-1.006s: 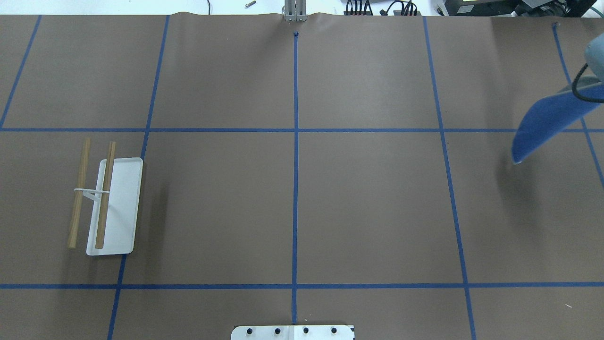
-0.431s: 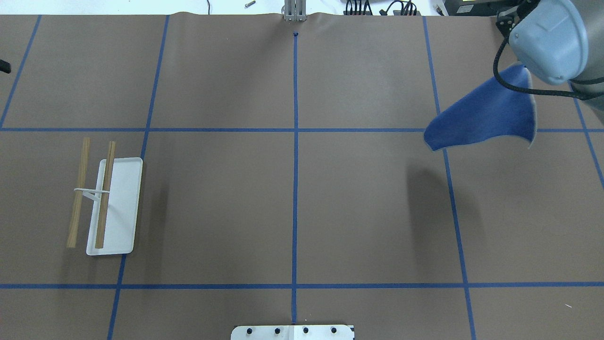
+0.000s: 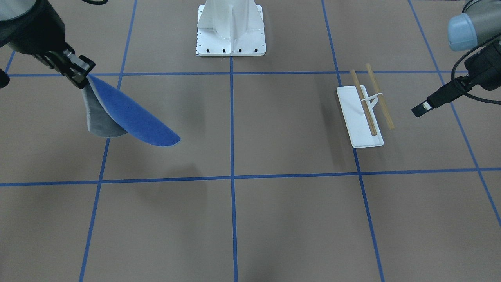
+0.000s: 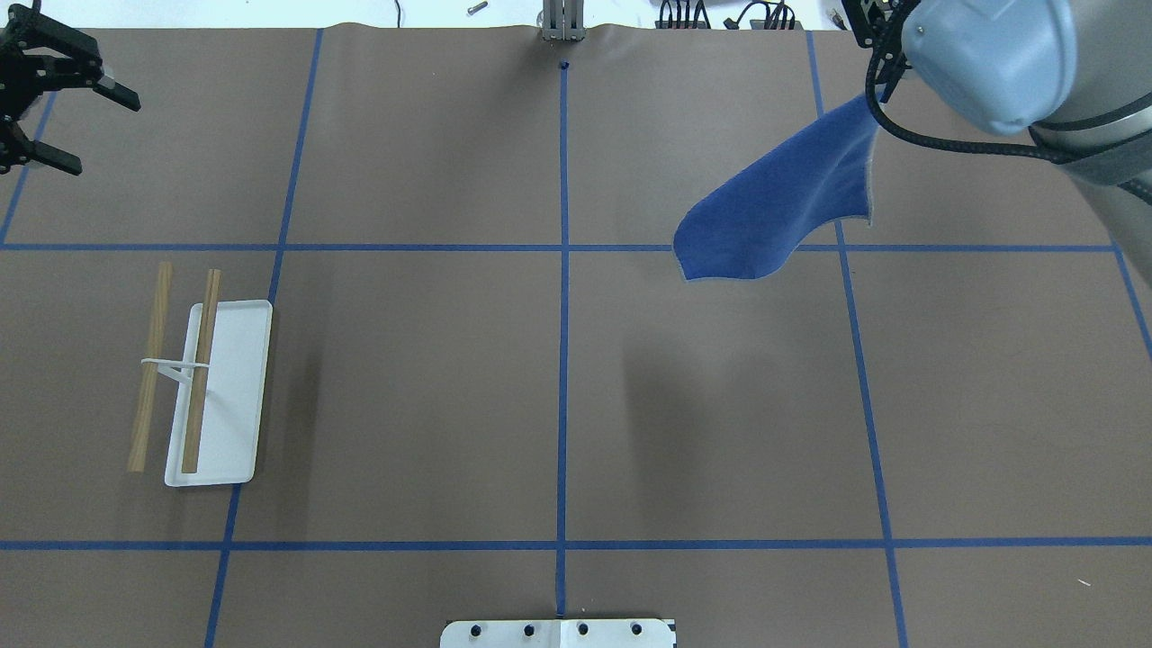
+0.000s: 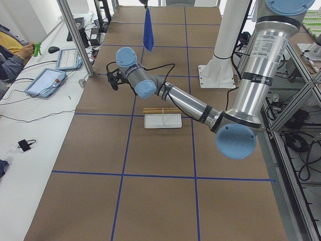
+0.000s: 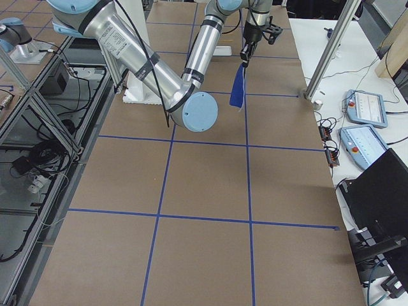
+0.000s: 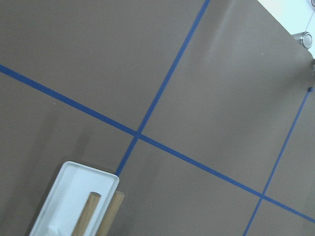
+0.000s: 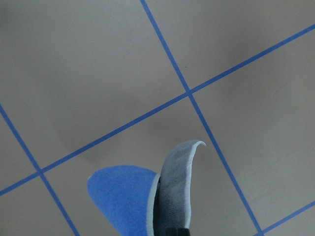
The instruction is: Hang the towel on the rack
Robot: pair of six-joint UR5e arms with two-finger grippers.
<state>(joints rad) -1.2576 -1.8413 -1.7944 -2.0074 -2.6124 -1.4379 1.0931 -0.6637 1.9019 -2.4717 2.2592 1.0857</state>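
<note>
The towel, blue on one side and grey on the other, hangs in the air from my right gripper, which is shut on its top corner. It is over the far right part of the table and touches nothing; it also shows in the front view and the right wrist view. The rack, a white tray with two wooden bars, stands on the left side, far from the towel. My left gripper is open and empty, beyond the rack near the far left corner.
The white bolted pedestal stands at the robot's edge of the table. Blue tape lines cross the brown table cover. Tablets and cables lie on a side bench beyond the far edge.
My right arm has swung left with the towel, from the table's right edge toward the middle. My left gripper has come into view at the far left.
</note>
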